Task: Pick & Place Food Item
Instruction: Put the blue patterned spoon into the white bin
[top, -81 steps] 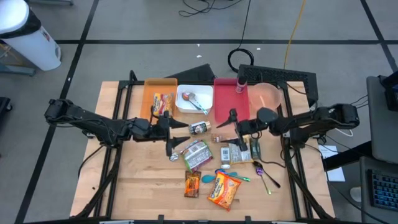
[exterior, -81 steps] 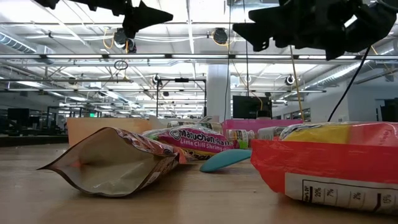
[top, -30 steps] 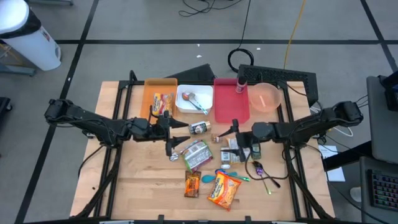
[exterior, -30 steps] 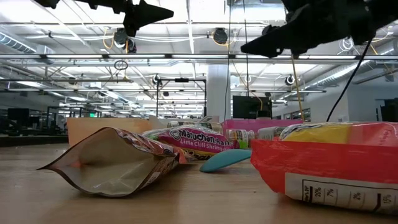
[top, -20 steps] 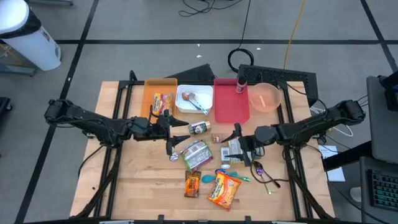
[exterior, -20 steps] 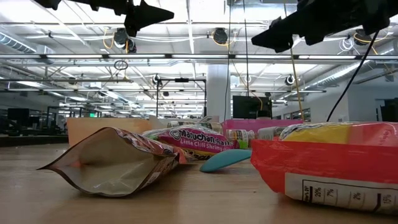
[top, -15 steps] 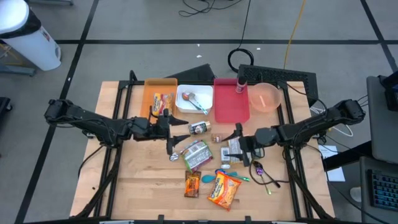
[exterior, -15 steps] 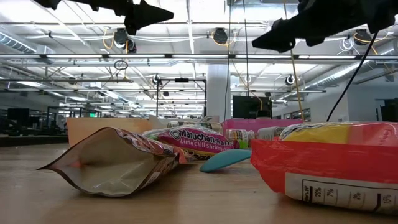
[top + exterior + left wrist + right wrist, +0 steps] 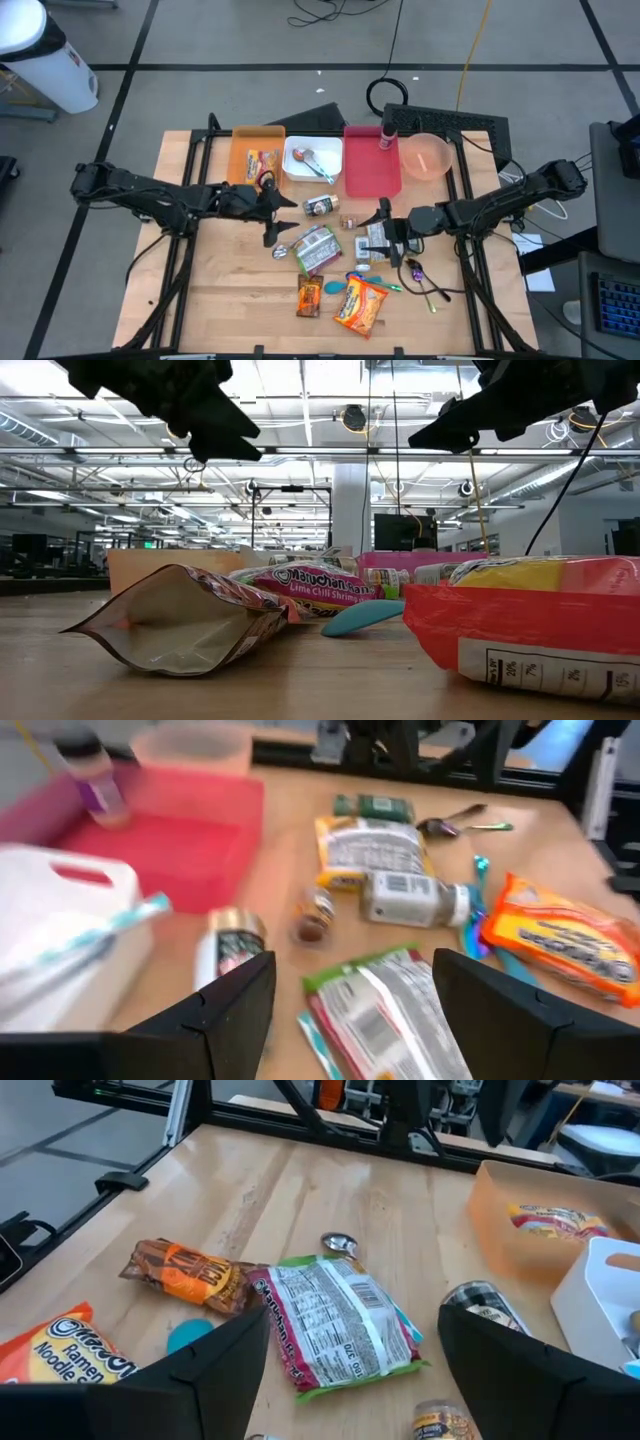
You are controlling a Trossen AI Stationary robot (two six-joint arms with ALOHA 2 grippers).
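Observation:
Food items lie in the middle of the table: a green-and-white packet (image 9: 318, 248), an orange ramen packet (image 9: 360, 305), a brown-orange candy packet (image 9: 309, 296), a small can (image 9: 320, 206) and a yellow-white packet (image 9: 378, 240). My left gripper (image 9: 277, 220) hangs open above the table just left of the can and the green packet (image 9: 375, 1020). My right gripper (image 9: 388, 228) hangs open above the yellow-white packet, facing the green packet (image 9: 335, 1320). Both are empty.
An orange bin (image 9: 258, 155), a white bin (image 9: 312, 160), a red tray (image 9: 372, 160) and a pink bowl (image 9: 427, 157) stand along the far edge. A teal spoon (image 9: 335, 286) and a purple spoon (image 9: 420, 272) lie near the packets. Bare wood shows at the near left.
My left gripper has dipped lower, staying open. My right gripper has drifted slightly toward the right and near edges, still open. No item has moved.

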